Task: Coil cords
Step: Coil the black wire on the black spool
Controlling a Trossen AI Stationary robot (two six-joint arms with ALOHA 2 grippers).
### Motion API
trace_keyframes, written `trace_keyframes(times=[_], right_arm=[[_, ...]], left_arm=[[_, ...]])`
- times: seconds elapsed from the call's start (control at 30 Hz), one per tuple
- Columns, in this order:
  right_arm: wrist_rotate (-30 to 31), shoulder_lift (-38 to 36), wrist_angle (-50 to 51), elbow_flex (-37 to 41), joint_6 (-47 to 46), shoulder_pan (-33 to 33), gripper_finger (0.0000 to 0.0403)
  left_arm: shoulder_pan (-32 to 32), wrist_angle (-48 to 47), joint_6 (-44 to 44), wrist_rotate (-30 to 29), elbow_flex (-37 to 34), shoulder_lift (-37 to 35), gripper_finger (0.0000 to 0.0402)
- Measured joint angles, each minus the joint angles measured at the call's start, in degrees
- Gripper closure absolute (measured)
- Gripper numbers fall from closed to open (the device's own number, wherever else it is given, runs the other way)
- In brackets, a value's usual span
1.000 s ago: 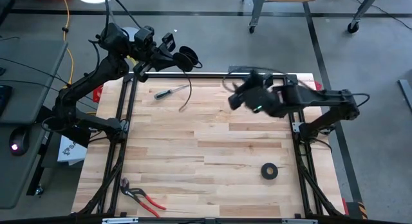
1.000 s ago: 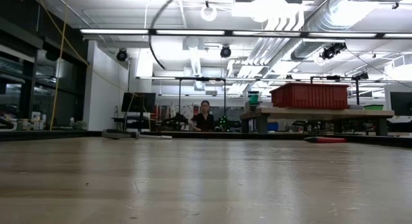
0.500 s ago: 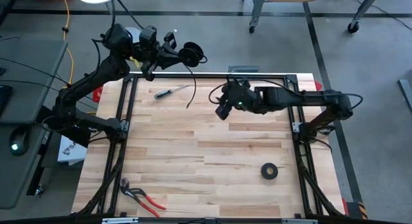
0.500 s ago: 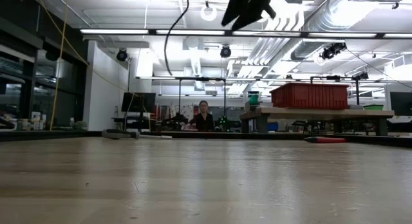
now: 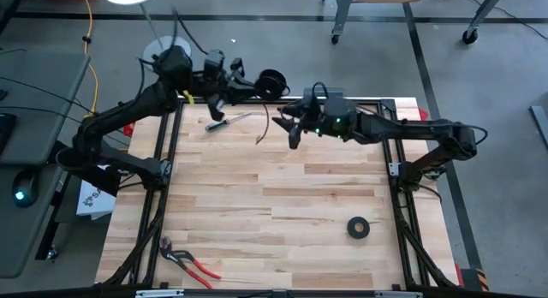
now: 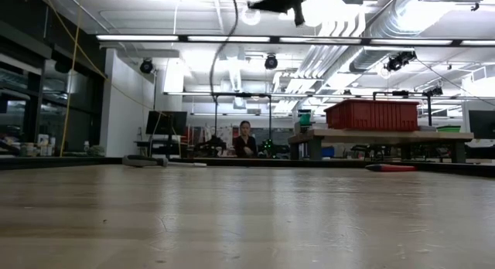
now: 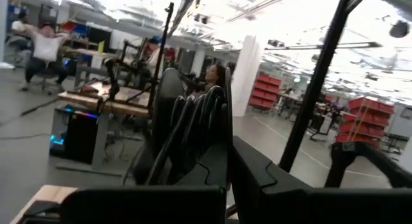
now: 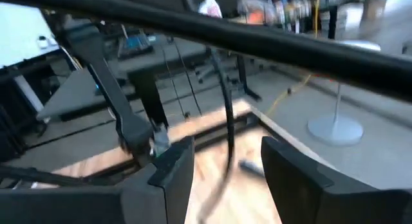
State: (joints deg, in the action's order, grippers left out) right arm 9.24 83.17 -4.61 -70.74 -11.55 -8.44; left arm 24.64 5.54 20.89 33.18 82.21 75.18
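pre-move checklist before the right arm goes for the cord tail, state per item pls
1. Coil held: ok. The left gripper holds the looped cord raised at the table's far edge; loops sit at its jaws in the left wrist view.
2. Tail free: ok. The stray tail hangs down from the coil, clear of the screwdriver.
3. Right jaws open: ok. The right gripper shows a clear gap.
4. Tail lined up: ok. It runs through that gap in the right wrist view.
5. Tail gripped: not ok, the jaws are not closed on it.
6. Clearance between the two grippers: ok, they are apart.
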Motion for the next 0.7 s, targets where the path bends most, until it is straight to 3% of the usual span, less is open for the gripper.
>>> trace_keyframes(times=[0.2, 0.5, 0.6, 0.7], right_arm=[[0.7, 1.1, 6.5, -4.7, 9.0, 0.1, 0.0231], [4.3, 2.0, 6.9, -4.9, 11.0, 0.2, 0.0237], [4.2, 2.0, 6.8, -4.9, 10.5, 0.4, 0.0278], [4.2, 2.0, 6.5, -4.9, 10.6, 0.9, 0.0367]], left_arm=[[-3.3, 3.2, 0.5, -3.4, 0.0, 3.0, 0.0401], [-5.0, 6.4, 1.3, -5.4, 0.0, 4.7, 0.0401], [-4.6, 6.4, 1.3, -5.7, 0.0, 4.7, 0.0401], [-3.9, 6.4, 1.1, -5.7, 0.0, 4.7, 0.0401]])
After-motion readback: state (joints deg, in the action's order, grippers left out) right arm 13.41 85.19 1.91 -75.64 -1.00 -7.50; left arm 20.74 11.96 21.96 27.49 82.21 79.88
